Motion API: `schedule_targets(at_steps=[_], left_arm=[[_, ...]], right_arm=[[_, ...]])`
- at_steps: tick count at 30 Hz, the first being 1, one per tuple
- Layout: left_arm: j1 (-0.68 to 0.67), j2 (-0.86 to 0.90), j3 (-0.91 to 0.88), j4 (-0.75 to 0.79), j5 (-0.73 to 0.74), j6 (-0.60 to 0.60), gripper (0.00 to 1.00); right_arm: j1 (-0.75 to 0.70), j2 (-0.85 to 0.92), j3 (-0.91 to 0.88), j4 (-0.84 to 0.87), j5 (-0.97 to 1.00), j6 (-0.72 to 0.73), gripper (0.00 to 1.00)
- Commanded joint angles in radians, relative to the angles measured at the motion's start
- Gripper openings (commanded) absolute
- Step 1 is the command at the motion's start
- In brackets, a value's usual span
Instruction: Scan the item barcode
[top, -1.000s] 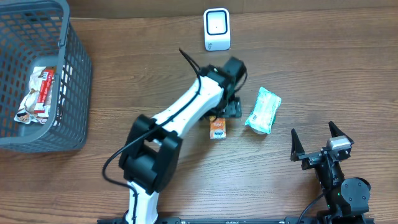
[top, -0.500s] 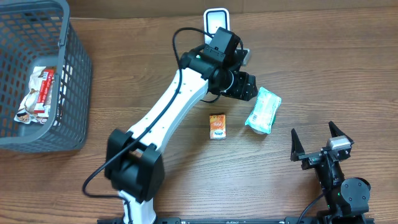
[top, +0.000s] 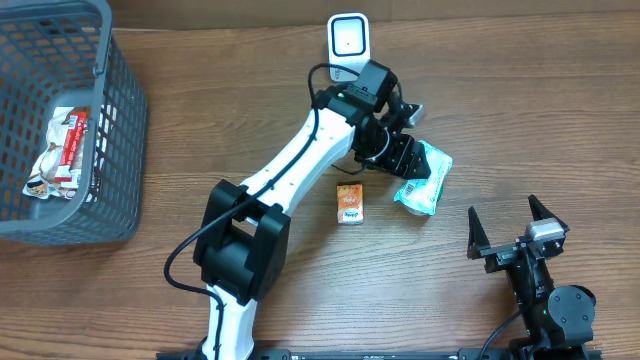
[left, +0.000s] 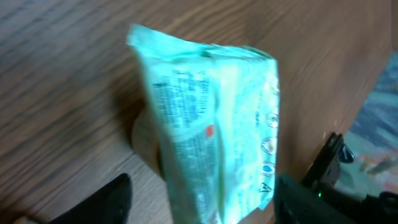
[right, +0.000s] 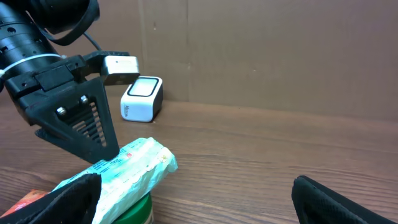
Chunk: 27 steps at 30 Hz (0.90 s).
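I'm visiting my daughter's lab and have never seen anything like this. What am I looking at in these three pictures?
This is a pair of robot arms at a wooden table. One picture looks down from above. The other two come from small cameras on each arm's wrist.

On the table are a mint-green plastic packet, a small orange carton, a white box-shaped barcode scanner and a grey plastic basket with a snack wrapper inside.

The left gripper, on the white-and-black arm, reaches over the green packet with a finger on either side. Its wrist view shows a gap beside one finger, so nothing seems to be held yet. The right gripper sits open and empty at the table's near edge.
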Motion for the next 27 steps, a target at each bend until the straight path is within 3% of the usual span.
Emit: schedule_targets(at_steps=[1, 6, 10, 17, 24, 27], left_arm=[[-0.009, 0.002, -0.001, 0.000, 0.034, 0.032, 0.57], [-0.022, 0.015, -0.002, -0.004, -0.005, 0.022, 0.56], [-0.022, 0.015, -0.002, -0.006, -0.026, 0.013, 0.48], [-0.052, 0.015, -0.018, -0.004, -0.090, 0.004, 0.49], [-0.053, 0.015, -0.018, 0.001, -0.119, -0.032, 0.38], [-0.054, 0.015, -0.018, -0.003, -0.119, -0.032, 0.27]], right_arm=[[0.000, -0.010, -0.011, 0.003, 0.006, -0.001, 1.00], [0.000, -0.010, -0.011, 0.003, 0.006, -0.001, 1.00], [0.000, -0.010, -0.011, 0.003, 0.006, -0.001, 1.00], [0.000, -0.010, -0.011, 0.003, 0.006, -0.001, 1.00], [0.000, -0.010, -0.011, 0.003, 0.006, -0.001, 1.00], [0.000, -0.010, -0.011, 0.003, 0.006, -0.001, 1.00]])
